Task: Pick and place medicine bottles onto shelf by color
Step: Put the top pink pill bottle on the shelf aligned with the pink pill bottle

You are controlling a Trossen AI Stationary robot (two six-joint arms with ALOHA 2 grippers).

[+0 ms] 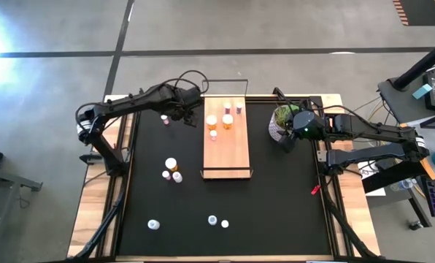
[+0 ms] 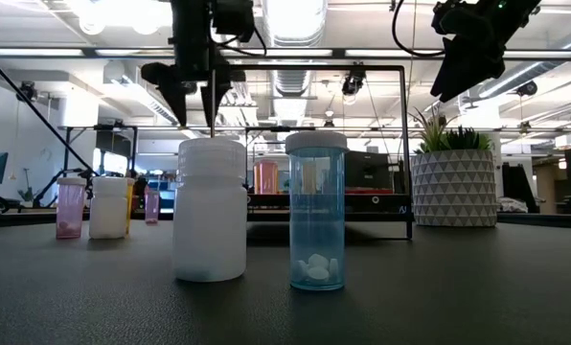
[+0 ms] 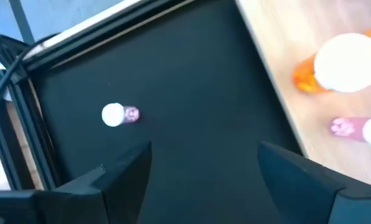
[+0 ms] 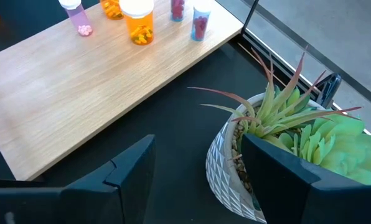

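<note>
The left gripper (image 1: 190,109) hangs over the black mat (image 1: 276,197) in the upper middle of the high view, just left of the shelf (image 1: 227,150); its jaws stand wide apart and hold nothing. In the left wrist view a small pink bottle (image 3: 119,114) with a pale cap stands on the mat ahead of the fingers (image 3: 120,174), apart from them.

The right gripper (image 1: 290,130) sits at the upper right of the mat, over the potted plant (image 1: 282,120). Its jaws are partly open and grip nothing, though the plant's white patterned pot (image 4: 229,168) lies between the fingers in the right wrist view.

The shelf is a long light-wood board between the two arms. At its upper end stand two orange bottles (image 1: 212,121) with broad pale caps and one small pink and two small blue ones (image 1: 239,109).

Lower left of the shelf a cluster of three bottles (image 1: 172,170) stands on the mat. Near the bottom edge are three pale ones (image 1: 212,220), two of which fill the foreground of the low view: a white bottle (image 2: 210,211) and a clear blue bottle (image 2: 316,213).
</note>
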